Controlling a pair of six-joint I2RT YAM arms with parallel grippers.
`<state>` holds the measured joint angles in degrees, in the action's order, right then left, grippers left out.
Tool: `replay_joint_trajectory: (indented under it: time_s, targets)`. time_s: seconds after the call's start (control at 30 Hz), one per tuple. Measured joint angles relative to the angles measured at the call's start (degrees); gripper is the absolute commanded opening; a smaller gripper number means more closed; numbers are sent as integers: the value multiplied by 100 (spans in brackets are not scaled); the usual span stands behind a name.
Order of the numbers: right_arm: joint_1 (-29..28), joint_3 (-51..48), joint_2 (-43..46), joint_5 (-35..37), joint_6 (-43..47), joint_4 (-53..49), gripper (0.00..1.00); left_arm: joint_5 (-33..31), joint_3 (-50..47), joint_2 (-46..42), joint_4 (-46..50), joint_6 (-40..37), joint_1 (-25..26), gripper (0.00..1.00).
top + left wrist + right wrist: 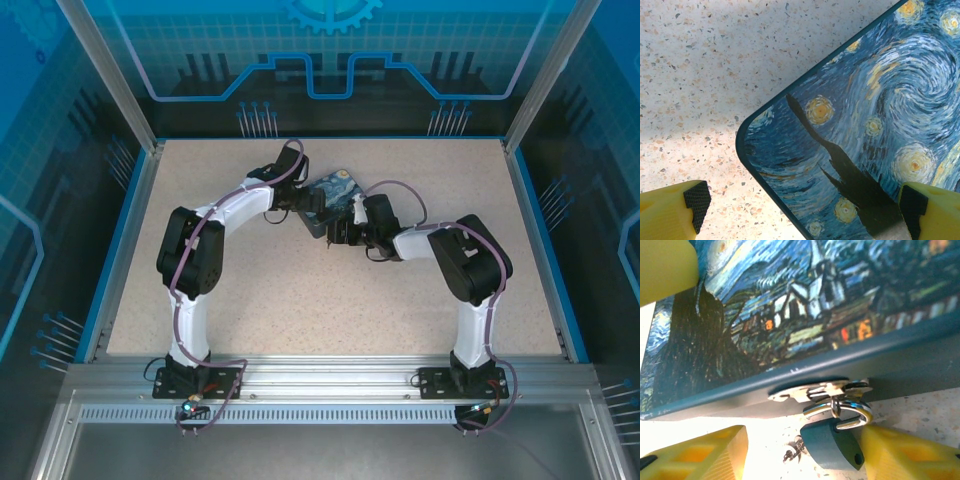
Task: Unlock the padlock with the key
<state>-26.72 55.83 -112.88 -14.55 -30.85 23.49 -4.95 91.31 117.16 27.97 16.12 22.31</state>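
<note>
Speckled tabletop beneath everything. Blue-and-yellow painted tin lying flat toward the far middle. Left gripper over one tin corner, jaws spread wide, gripping nothing. Right gripper at the tin's front wall, jaws parted, holding nothing. Padlock hooked by its shackle through the tin's hasp, between those jaws. Key, a tiny dark sliver, on the tabletop just beside the padlock.

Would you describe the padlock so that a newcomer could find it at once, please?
On the speckled table sits a blue painted tin box. A silvery hasp juts from its side wall, and the padlock hangs there: a small dark block with a shiny loop, unlike the flat hasp.
</note>
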Motion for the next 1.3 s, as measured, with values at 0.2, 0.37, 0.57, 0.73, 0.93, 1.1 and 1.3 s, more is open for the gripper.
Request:
replay_joint_trajectory:
  time_s: [0.2, 0.37, 0.57, 0.73, 0.93, 1.1, 1.3]
  targets:
    - [-2, -111, 2, -98, -122, 181, 55, 0, 0, 0, 0, 0, 7, 99]
    - [-2, -114, -2, -101, -205, 186, 52, 0, 0, 0, 0, 0, 11, 99]
    - [0, -114, -44, -79, -238, 212, 45, 0, 0, 0, 2, 0, 11, 99]
    - [4, -114, -83, -31, -278, 234, 37, 0, 0, 0, 0, 0, 11, 99]
    - [15, -114, -111, -35, -341, 227, 27, 0, 0, 0, 2, 0, 11, 99]
    - [15, -114, -131, -96, -402, 227, 18, -2, 0, 0, 2, 2, 26, 99]
    - [66, -160, -131, -229, -529, 315, 9, -2, -13, 0, -9, 2, 28, 99]
